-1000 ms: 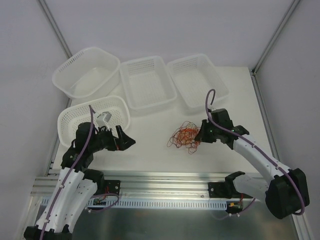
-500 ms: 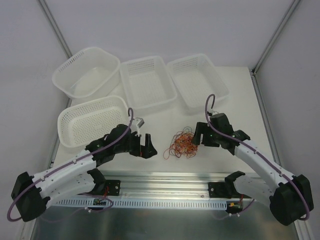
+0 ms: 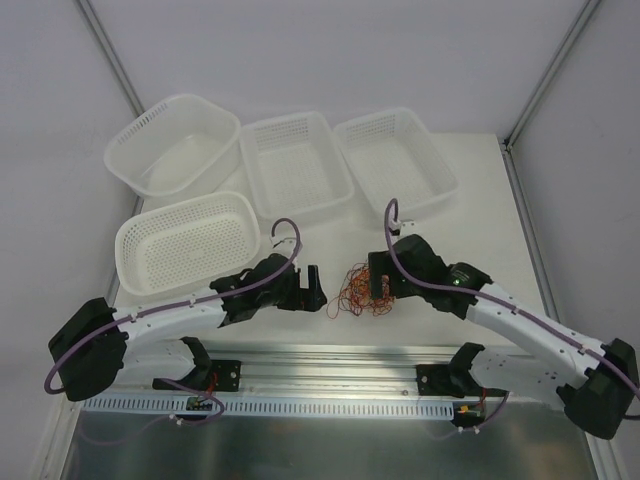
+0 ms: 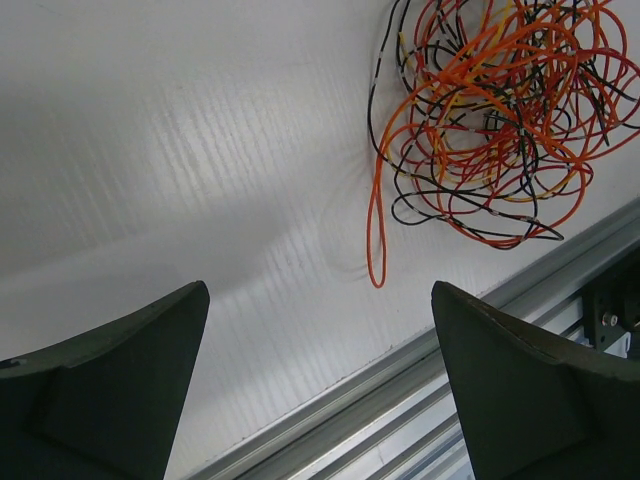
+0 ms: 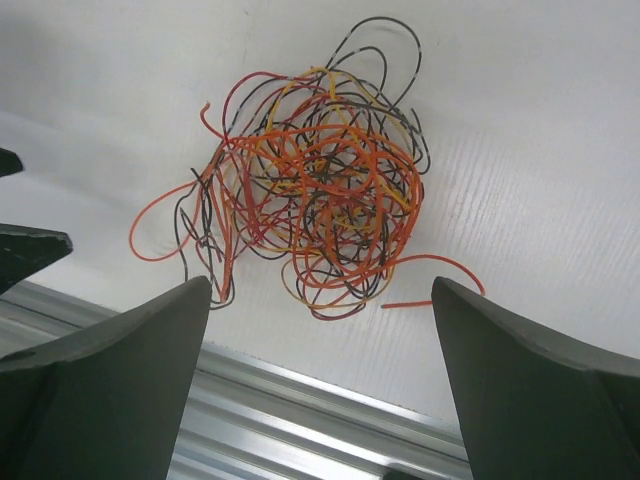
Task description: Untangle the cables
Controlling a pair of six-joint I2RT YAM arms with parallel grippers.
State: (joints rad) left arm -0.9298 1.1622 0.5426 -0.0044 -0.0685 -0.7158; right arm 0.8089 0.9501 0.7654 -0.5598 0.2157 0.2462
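Note:
The cables (image 3: 366, 289) lie as one loose tangle of thin red, orange, yellow and black wires on the white table near its front edge. My left gripper (image 3: 312, 287) is open just left of the tangle and holds nothing. In the left wrist view the cables (image 4: 490, 110) sit at the upper right, beyond the left gripper (image 4: 320, 300), and one orange loop hangs toward the jaws. My right gripper (image 3: 378, 284) stands open over the tangle's right side. In the right wrist view the cables (image 5: 320, 200) lie just beyond the empty right gripper (image 5: 322, 290).
Four white perforated baskets stand behind: one at the far left (image 3: 130, 160), one in the middle (image 3: 262, 190), one at the right (image 3: 440, 180), and a nearer one at the left (image 3: 135, 275). A metal rail (image 3: 330, 355) runs along the table's front edge.
My left arm has swung right, from the near left basket to the tangle's left side. My right gripper has opened, let go of the cables and stayed over them.

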